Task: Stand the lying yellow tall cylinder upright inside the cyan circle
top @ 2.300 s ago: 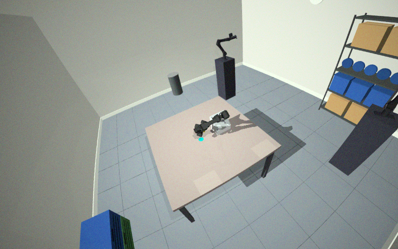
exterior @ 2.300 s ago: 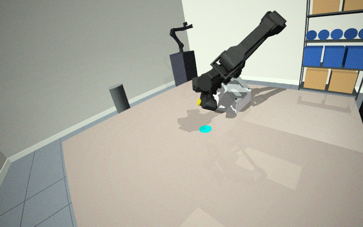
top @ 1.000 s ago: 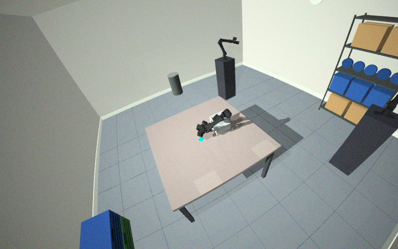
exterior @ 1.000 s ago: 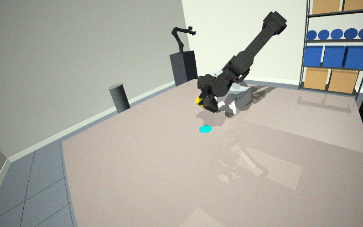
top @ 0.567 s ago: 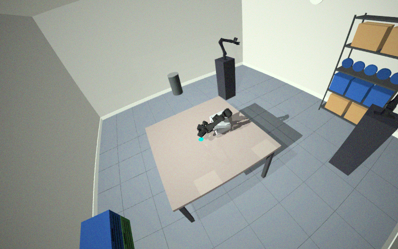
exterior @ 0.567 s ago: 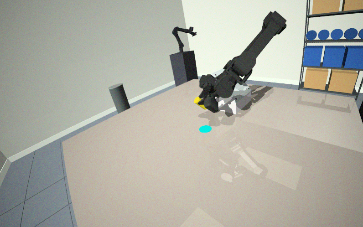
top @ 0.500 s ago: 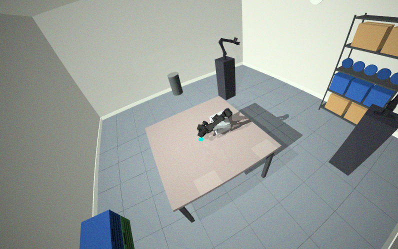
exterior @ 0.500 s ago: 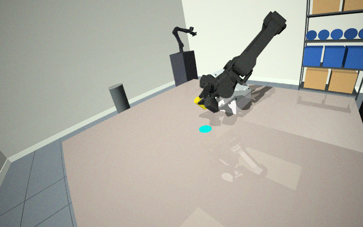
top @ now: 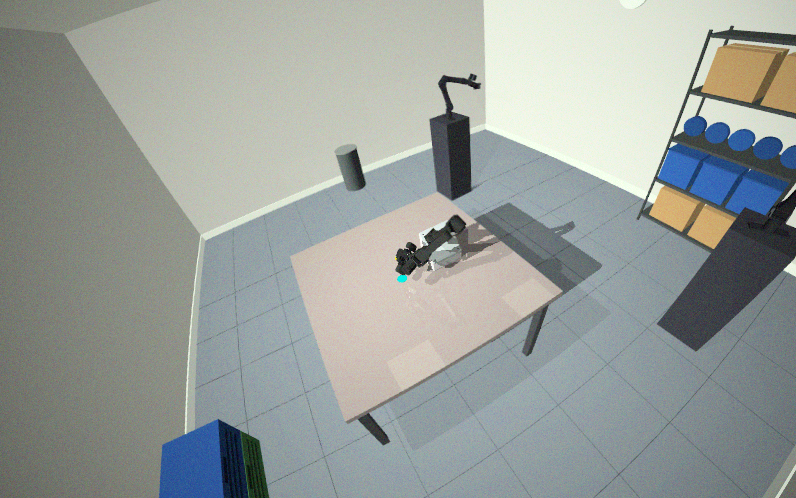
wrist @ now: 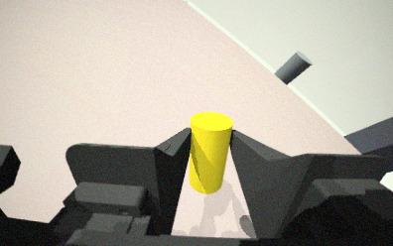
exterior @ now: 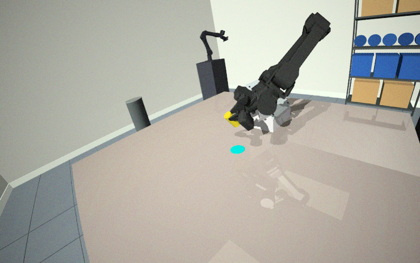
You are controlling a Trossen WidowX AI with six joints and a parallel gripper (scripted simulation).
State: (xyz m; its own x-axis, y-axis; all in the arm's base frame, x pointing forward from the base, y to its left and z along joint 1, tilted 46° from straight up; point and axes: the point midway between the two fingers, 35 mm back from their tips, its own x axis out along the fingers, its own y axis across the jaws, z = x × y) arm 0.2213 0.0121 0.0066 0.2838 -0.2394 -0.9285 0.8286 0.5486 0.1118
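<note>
The yellow tall cylinder (exterior: 228, 115) (wrist: 210, 154) is held off the table, tilted, with its upper end leaning to the left in the exterior view; only a speck of it shows in the top view. My gripper (exterior: 233, 119) (wrist: 210, 133) is shut on it, one finger on each side. The cyan circle (top: 402, 278) (exterior: 237, 149) lies flat on the table, nearer to the exterior view than the gripper, with nothing standing on it. The circle is not in the wrist view.
The table (top: 352, 328) (exterior: 154, 198) carries the arm's pale base (top: 446, 256) behind the gripper. Off the table stand a grey bin (top: 351, 169) (exterior: 138, 114), a dark pedestal (top: 450, 155) with another arm, and a shelf rack with boxes.
</note>
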